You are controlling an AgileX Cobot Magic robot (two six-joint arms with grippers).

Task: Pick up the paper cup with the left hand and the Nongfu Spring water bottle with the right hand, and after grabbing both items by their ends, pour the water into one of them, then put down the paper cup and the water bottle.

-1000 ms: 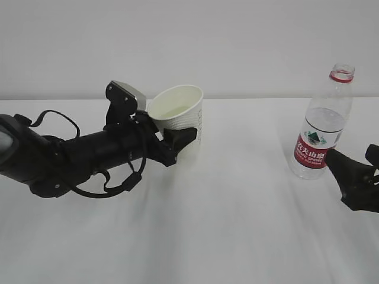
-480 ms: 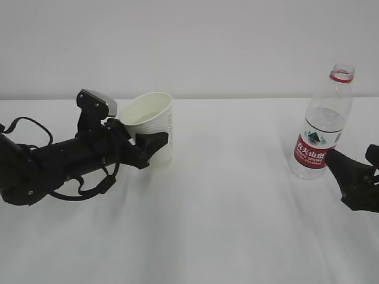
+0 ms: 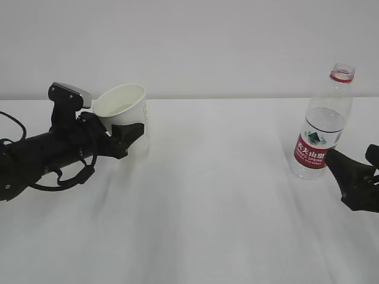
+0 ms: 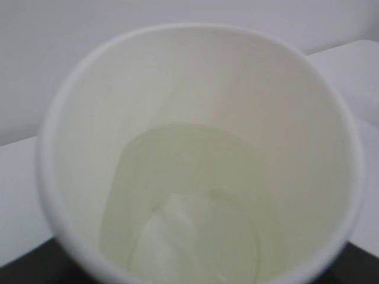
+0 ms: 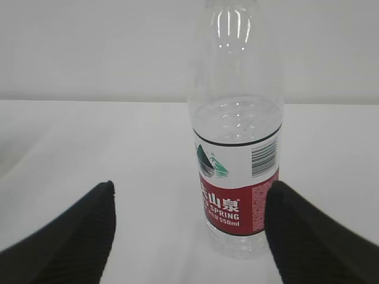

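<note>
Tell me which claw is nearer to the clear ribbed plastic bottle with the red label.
Right. The right claw stands open just beside the bottle; the left claw, far across the table, grips a white paper cup.

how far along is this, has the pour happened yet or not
The pour looks done: the paper cup holds water, and the Nongfu Spring water bottle stands upright on the table, apart from the open right tool. In hand: the left tool grips the cup, tilted, at the table's left. Left: setting the cup down and letting go.
</note>
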